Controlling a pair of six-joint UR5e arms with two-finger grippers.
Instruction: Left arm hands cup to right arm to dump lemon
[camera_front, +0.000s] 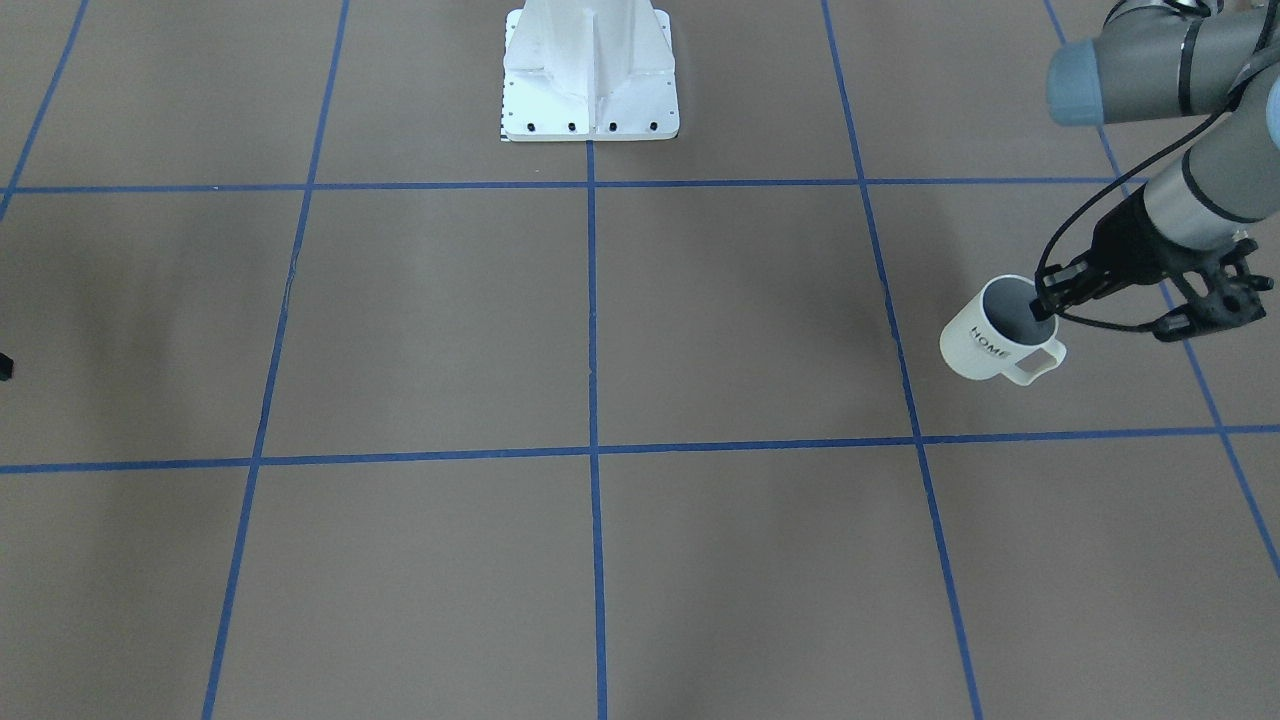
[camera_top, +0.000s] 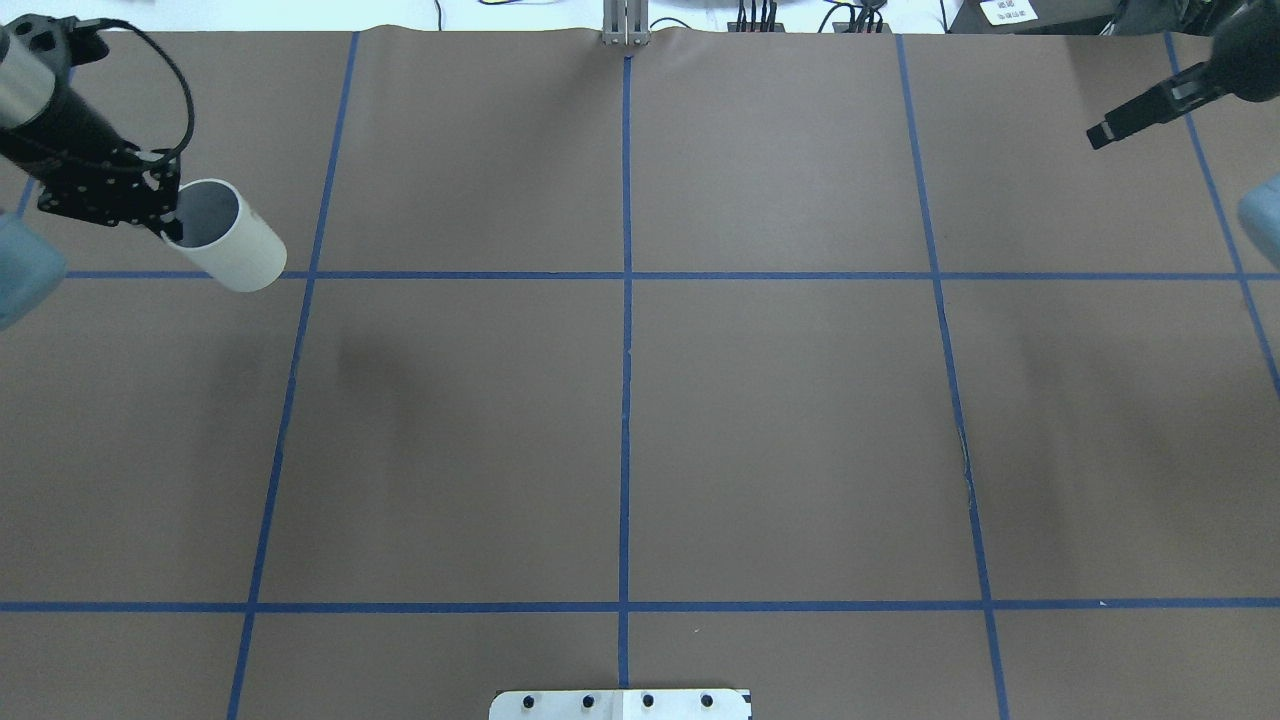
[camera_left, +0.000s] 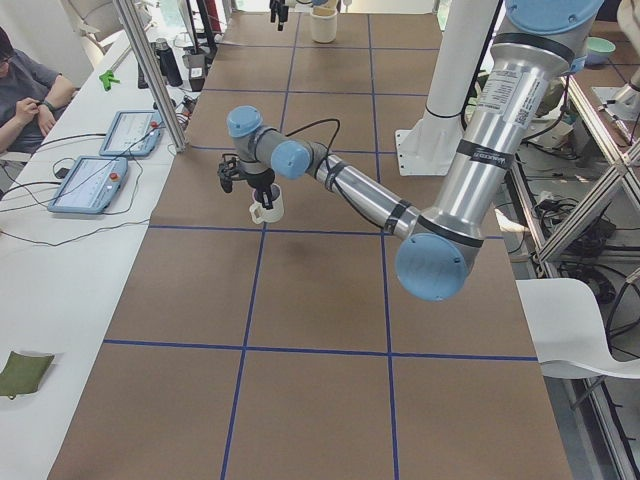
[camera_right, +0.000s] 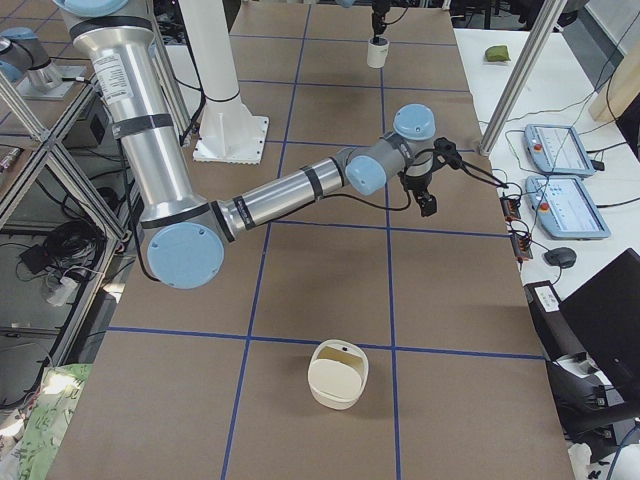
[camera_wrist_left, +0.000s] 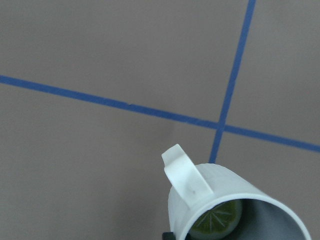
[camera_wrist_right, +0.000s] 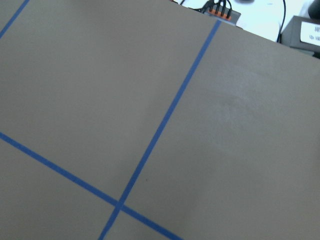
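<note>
My L gripper (camera_front: 1047, 305) is clamped on the rim of the small white mug w/ black "HOME" lettering (camera_front: 985, 345): one finger inside the dark grey interior, the other outside. The mug hangs tilted, apparently clear of the brown table w/ blue tape grid (camera_front: 700, 330). It's over the far-left part from my side, by a tape crossing, w/ its squared handle toward the operators' side. The small round yellow-green lemon (camera_wrist_left: 217, 223) sits inside, at the mug's bottom. My R gripper (camera_top: 1100, 133) hovers well apart at far right. I can't tell whether it's open or closed.
</note>
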